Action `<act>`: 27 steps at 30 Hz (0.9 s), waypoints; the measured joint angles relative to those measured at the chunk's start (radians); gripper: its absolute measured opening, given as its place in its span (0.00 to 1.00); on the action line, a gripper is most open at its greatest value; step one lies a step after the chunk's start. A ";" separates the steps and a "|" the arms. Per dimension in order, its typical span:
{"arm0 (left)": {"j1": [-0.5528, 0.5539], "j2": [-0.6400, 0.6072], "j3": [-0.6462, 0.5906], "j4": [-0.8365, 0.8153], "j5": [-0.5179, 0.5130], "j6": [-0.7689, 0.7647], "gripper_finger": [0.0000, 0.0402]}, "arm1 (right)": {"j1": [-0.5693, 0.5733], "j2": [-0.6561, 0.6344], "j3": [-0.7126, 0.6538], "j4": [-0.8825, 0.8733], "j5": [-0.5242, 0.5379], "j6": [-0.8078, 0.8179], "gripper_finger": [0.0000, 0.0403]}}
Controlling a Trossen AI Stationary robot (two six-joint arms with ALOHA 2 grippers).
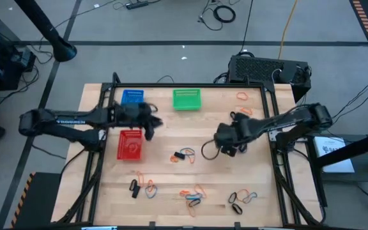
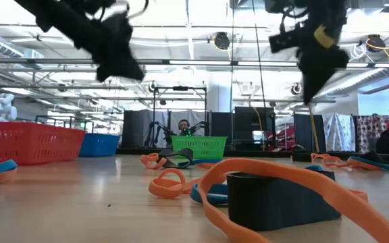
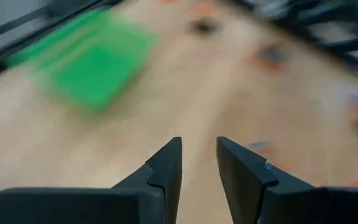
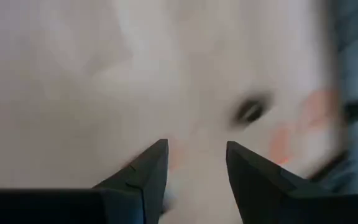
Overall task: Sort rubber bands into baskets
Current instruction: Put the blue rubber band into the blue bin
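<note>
The left end effector [image 1: 153, 124] hangs above the pale wooden desk [image 1: 171, 179], beside the small red plastic mesh basket [image 1: 130, 144] and near the blue mesh basket [image 1: 132, 97], its fingers [image 3: 166, 165] spread and empty. The right end effector [image 1: 221, 145] hovers mid-desk, jaws parted, pinching nothing. Thin blue, orange and black rubber bands [image 1: 193, 195] lie scattered over the desk; the green mesh basket [image 1: 186, 99] stands at the far edge.

Three baskets [image 1: 185, 99] sit along the table's [image 1: 171, 172] left and far sides, rubber bands [image 1: 193, 195] scattered nearer.
</note>
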 joint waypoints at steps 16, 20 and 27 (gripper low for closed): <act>-0.674 0.417 0.003 0.559 -0.248 0.206 0.27 | 0.072 -0.081 -0.233 0.113 -0.380 0.232 0.38; -0.679 0.595 0.061 0.608 -0.354 0.282 0.27 | 0.086 -0.081 -0.285 0.236 -0.380 0.229 0.38; -0.502 0.819 0.222 0.514 -0.330 0.341 0.27 | 0.112 -0.081 -0.342 0.482 -0.327 0.179 0.38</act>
